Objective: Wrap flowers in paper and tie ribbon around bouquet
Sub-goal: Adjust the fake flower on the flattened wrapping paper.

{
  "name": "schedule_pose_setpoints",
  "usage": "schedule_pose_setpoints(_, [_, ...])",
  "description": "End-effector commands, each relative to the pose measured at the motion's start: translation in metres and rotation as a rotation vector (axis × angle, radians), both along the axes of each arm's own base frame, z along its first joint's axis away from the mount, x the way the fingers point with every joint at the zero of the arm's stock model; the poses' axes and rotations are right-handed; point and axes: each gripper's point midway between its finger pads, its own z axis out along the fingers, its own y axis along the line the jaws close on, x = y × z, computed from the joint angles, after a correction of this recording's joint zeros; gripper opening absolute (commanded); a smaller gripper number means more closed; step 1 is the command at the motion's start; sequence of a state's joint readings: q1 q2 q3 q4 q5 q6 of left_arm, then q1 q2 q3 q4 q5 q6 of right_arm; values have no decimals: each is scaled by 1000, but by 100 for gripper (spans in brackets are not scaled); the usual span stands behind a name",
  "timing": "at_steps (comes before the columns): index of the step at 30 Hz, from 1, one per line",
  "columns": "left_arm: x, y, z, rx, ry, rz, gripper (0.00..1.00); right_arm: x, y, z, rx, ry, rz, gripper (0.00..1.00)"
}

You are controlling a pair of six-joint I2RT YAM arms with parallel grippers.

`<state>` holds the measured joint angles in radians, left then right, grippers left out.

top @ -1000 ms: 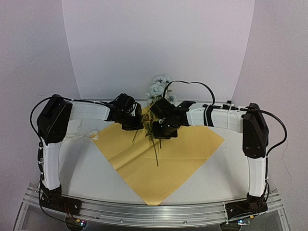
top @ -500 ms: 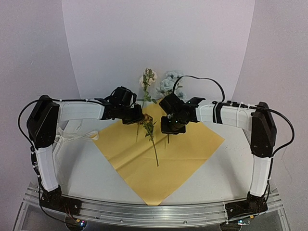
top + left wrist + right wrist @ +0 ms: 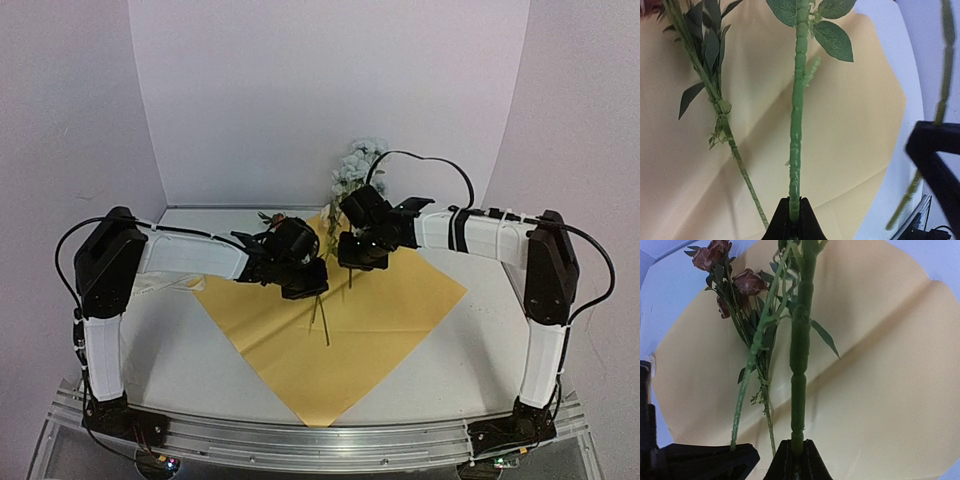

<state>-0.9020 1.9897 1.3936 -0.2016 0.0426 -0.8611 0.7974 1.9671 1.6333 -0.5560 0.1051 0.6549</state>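
Observation:
The paper point(image 3: 385, 310) lies flat as a diamond, yellow-tan face up. My left gripper point(image 3: 310, 281) is shut on a light green leafy stem point(image 3: 797, 115) held over the paper's far half. My right gripper point(image 3: 356, 260) is shut on a thicker dark green stem point(image 3: 799, 365) whose pale blue blossoms point(image 3: 358, 165) stand above the paper's far corner. A third stem point(image 3: 323, 322) with small rust-orange blossoms point(image 3: 747, 281) lies on the paper under my left gripper. The ribbon point(image 3: 185, 283) lies at the left, mostly hidden behind my left arm.
White walls close in the table at the back and both sides. In the left wrist view, the right gripper's dark body point(image 3: 936, 159) is close on the right. An aluminium rail point(image 3: 320, 440) runs along the near edge.
My left arm swung nearer and rightward, carrying its flower along over the paper. My right arm shifted slightly back and right with the blue blossoms. Both grips stayed shut.

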Motion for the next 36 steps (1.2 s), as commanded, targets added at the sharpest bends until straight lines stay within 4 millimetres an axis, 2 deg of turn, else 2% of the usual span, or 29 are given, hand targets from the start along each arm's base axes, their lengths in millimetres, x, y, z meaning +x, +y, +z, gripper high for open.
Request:
schedule_pose_setpoints(1, [-2, -7, -11, 20, 29, 29, 0, 7, 10, 9, 65, -21, 6, 0])
schedule_pose_setpoints(3, [-5, -12, -17, 8, 44, 10, 8, 7, 13, 6, 75, -11, 10, 0])
schedule_pose_setpoints(7, [-10, -12, -14, -15, 28, -12, 43, 2, 17, 0, 98, 14, 21, 0])
schedule_pose_setpoints(8, [-11, -10, -9, -20, 15, -11, 49, 0, 18, -3, 104, 24, 22, 0])
schedule_pose_setpoints(10, [-11, -4, 1, -27, -16, -8, 57, -4, 20, -8, 108, 40, 23, 0])
schedule_pose_setpoints(14, [-13, 21, 24, -32, -84, 46, 64, -18, 25, -21, 96, 69, 28, 0])
schedule_pose_setpoints(17, [-15, 44, 28, -29, -77, 95, 64, -27, 30, -33, 83, 89, 26, 0])
schedule_pose_setpoints(19, [-15, 62, 19, -35, -46, 128, 61, -31, 34, -43, 76, 104, 15, 0])
schedule_pose_setpoints(21, [-17, 80, 1, -32, 5, 153, 55, -35, 38, -56, 77, 137, 0, 0])
schedule_pose_setpoints(24, [-20, 94, -18, -51, 69, 157, 45, -42, 41, -72, 66, 166, -18, 0])
schedule_pose_setpoints(29, [-25, 103, -44, -32, 120, 144, 31, -44, 41, -87, 27, 170, -18, 22])
schedule_pose_setpoints(31, [-28, 105, -55, -20, 145, 141, 26, -42, 42, -92, 10, 170, -15, 26])
schedule_pose_setpoints(33, [-31, 106, -61, -12, 162, 136, 23, -46, 43, -96, -15, 175, -7, 35])
schedule_pose_setpoints(36, [-34, 107, -66, -18, 168, 132, 20, -53, 47, -103, -58, 180, 3, 38])
